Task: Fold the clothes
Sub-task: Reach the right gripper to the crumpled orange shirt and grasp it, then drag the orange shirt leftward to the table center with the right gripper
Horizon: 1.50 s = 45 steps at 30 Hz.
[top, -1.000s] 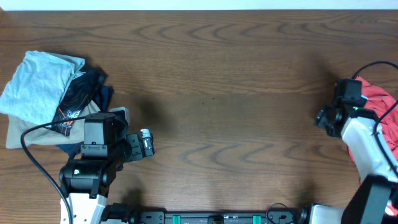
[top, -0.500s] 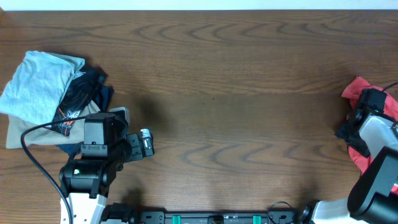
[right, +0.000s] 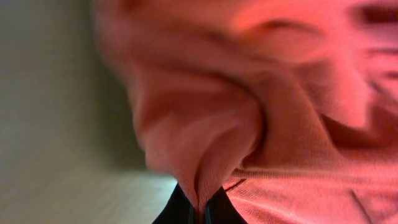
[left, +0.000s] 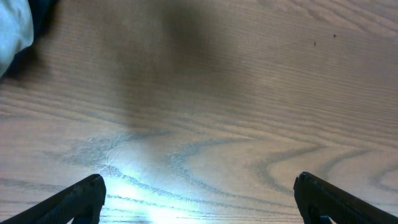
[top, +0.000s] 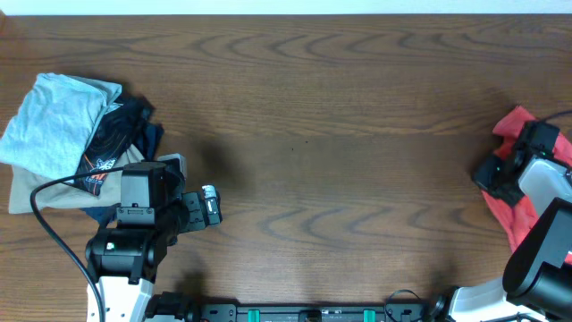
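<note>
Overhead: the dark brown wood-grain table [top: 340,134] fills the view. The red-orange cotton T-shirt [top: 502,210] lies crumpled at the far right edge of the table and is partly cut off by the frame. No lettering or neck tag can be seen from here.

The right gripper [top: 490,179] sits on the T-shirt's left margin, with its arm lying across the cloth. In the right wrist view, a gathered fold of the red-orange cotton T-shirt [right: 205,124] runs down into the right gripper [right: 198,211] at the bottom edge. The two dark fingertips [right: 177,208] are drawn together on that fold, so the jaws are pinched closed on the fabric (the view is blurred and only the very tips show). A pale strip of table shows at the left of this view.

The left gripper [top: 207,206] is low on the left side, over bare wood. In the left wrist view, its black fingertips [left: 81,199] sit at opposite bottom corners. The jaws are spread wide with nothing between them, and the wood below is brightly lit.

At the far left is a stack of folded garments. A light blue-grey folded shirt [top: 54,125] is on top, over a black garment with a printed graphic [top: 112,148], a navy piece [top: 152,134] and a tan piece [top: 27,192]. The stack is well apart from the T-shirt. A corner of the blue-grey cloth [left: 12,28] also shows in the left wrist view.
</note>
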Available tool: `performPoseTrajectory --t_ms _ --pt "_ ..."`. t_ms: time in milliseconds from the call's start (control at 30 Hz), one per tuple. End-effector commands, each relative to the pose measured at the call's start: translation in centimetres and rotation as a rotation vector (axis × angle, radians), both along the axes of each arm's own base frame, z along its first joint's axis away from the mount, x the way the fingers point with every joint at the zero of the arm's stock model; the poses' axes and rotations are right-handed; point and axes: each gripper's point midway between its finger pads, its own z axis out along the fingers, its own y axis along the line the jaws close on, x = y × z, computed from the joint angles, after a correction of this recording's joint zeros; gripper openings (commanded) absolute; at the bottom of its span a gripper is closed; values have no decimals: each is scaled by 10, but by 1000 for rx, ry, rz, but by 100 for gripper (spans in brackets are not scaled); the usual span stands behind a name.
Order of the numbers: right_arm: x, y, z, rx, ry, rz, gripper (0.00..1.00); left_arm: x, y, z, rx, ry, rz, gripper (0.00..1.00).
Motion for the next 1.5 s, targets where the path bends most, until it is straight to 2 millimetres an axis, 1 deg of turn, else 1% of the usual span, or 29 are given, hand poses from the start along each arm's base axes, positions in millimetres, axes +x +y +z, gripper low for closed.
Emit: performPoseTrajectory --t_ms 0,67,133,200,267,300,367,433,467,533,567,600,633,700,767,800,867,933,1000,1133,1267,1467 --pt "57 80 49 259 -258 313 1 5 0 6 -11 -12 12 98" --pt "73 114 73 295 -326 427 1 6 0 6 -12 -15 12 98" --pt "88 146 95 295 -388 530 1 8 0 6 -12 -17 12 98" --pt "102 180 121 277 -459 636 1 9 0 5 -12 -14 12 98" --pt "113 209 144 249 -530 723 1 10 0 5 -12 -14 12 98" --pt "119 221 154 225 -561 753 1 11 -1 5 -12 -15 12 98" --pt "128 235 165 172 -588 756 2 12 -1 5 -12 -17 12 98" --pt "131 241 166 113 -582 732 29 13 -1 4 -12 -17 12 98" --pt "131 243 163 86 -570 730 44 13 -1 4 -12 -15 12 98" --pt "126 240 156 46 -526 717 72 13 -1 4 -12 -15 12 98" --pt "122 233 150 20 -491 700 84 13 -1 4 -12 -15 12 98" --pt "119 227 146 -4 -458 684 93 13 -1 4 -12 -15 12 98" --pt "113 217 139 -34 -412 661 99 13 -1 4 -12 -17 12 98" --pt "99 196 128 -86 -316 604 99 14 -1 4 -12 -19 12 98" --pt "80 172 117 -135 -202 532 99 14 -1 4 -12 -18 12 98" --pt "70 164 112 -151 -152 519 99 14 -1 4 -12 -19 12 98" --pt "48 150 103 -160 -47 498 99 14 -1 5 -13 -21 12 98" --pt "32 145 97 -131 22 489 99 16 -1 6 -13 -28 12 98" --pt "21 152 93 -65 56 509 99 17 -1 6 -13 -34 12 98" --pt "11 185 86 79 46 658 98 17 -1 6 -13 -33 12 98" --pt "13 200 70 74 29 734 93 17 -1 4 -13 -23 12 98" --pt "23 224 37 61 -41 804 83 18 -1 -1 -36 9 54 98"
